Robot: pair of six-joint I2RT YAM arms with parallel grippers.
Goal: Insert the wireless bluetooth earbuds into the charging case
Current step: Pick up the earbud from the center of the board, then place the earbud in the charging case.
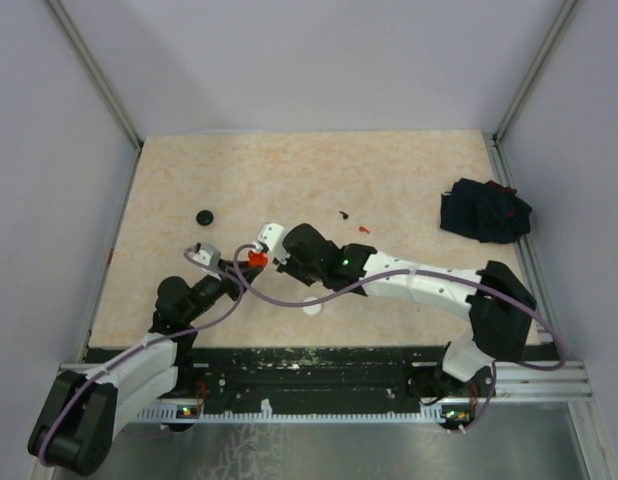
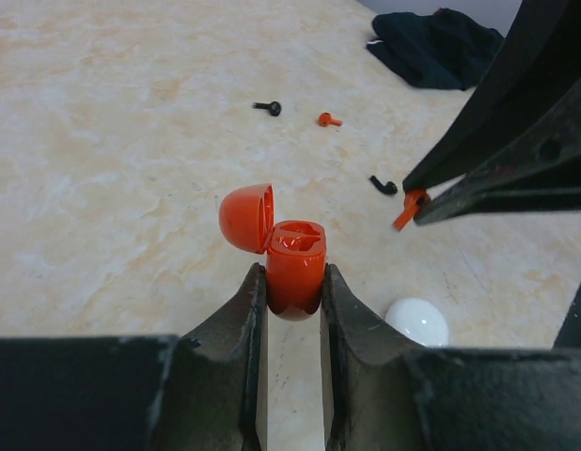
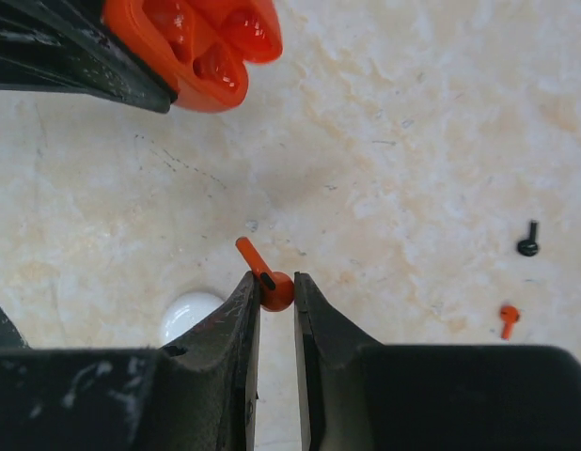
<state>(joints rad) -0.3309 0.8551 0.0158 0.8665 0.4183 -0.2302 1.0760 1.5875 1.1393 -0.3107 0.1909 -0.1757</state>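
The glossy, rounded red-orange charging case (image 2: pixel 296 256), lid open, is clamped in the left gripper (image 2: pixel 292 287) — the right gripper (image 3: pixel 275 293), almost closed, pinches a smooth comma-shaped red-orange earbud (image 3: pixel 268 280) close beside the case.

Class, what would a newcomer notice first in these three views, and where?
The red-orange charging case stands out, lid open, clamped in the left gripper left of centre. Close beside it, the right gripper pinches a matching red-orange earbud. A dark cloth bundle sits at the far right.
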